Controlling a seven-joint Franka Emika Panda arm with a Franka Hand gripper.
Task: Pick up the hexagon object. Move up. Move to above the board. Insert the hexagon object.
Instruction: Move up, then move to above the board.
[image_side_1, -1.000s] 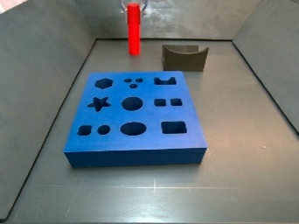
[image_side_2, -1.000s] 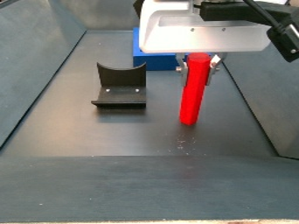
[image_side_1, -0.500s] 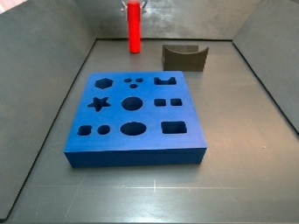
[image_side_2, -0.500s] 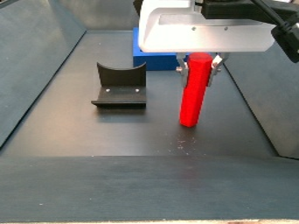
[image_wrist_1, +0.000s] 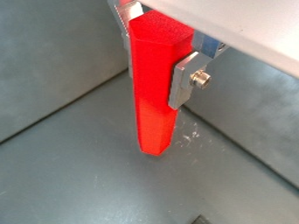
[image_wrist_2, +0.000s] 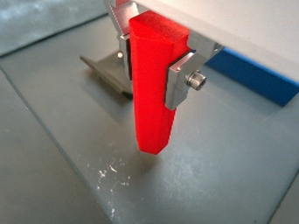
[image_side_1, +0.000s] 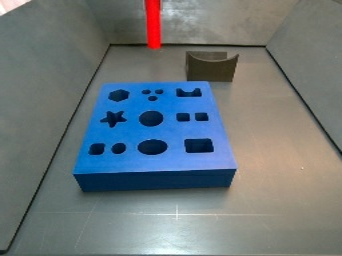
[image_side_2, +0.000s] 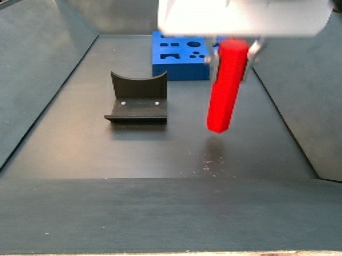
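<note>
The gripper (image_wrist_1: 158, 57) has its jaws clamped on the hexagon object (image_wrist_1: 156, 87), a bright red peg that hangs upright below it. In both wrist views one silver finger plate (image_wrist_2: 180, 80) presses flat against the side of the peg near its upper end, with a small screw on the plate. The lower end of the hexagon object is free, and in a side view (image_side_2: 227, 85) it hangs clear above the grey surface (image_side_2: 160, 160), not touching it. A few pale scratches mark the surface just under the peg's tip.

The board (image_side_1: 154, 125), a thick blue block with shaped holes in its top, lies flat on the surface, well apart from the peg. In a side view the peg (image_side_1: 152, 22) shows at the far end of the enclosure, beyond the board, and only its lower part is in the picture. The dark olive notched block (image_side_1: 211, 65) stands near the back wall, beside the peg and apart from the board. In a wrist view a corner of the board (image_wrist_2: 257, 74) appears behind the gripper.
</note>
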